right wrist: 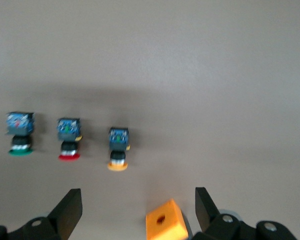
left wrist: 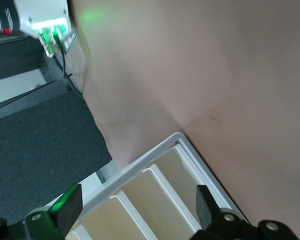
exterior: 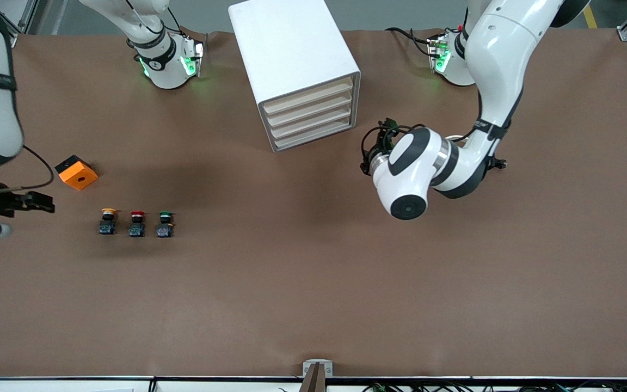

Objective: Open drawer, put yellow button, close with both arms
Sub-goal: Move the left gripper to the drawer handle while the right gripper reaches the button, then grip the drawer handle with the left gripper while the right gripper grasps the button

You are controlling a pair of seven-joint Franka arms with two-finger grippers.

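The white cabinet stands near the arms' bases with all four drawers shut; the drawer is the uppermost. The yellow button lies on its side on the table beside a red one and a green one, toward the right arm's end; it also shows in the right wrist view. My right gripper is open and empty in the air beside the orange block, its fingers wide apart. My left gripper is open and empty close in front of the cabinet's cream drawer fronts; in the front view its wrist hides it.
An orange block with a hole lies farther from the front camera than the buttons; it also shows in the right wrist view. The red button and the green button lie in a row beside the yellow one.
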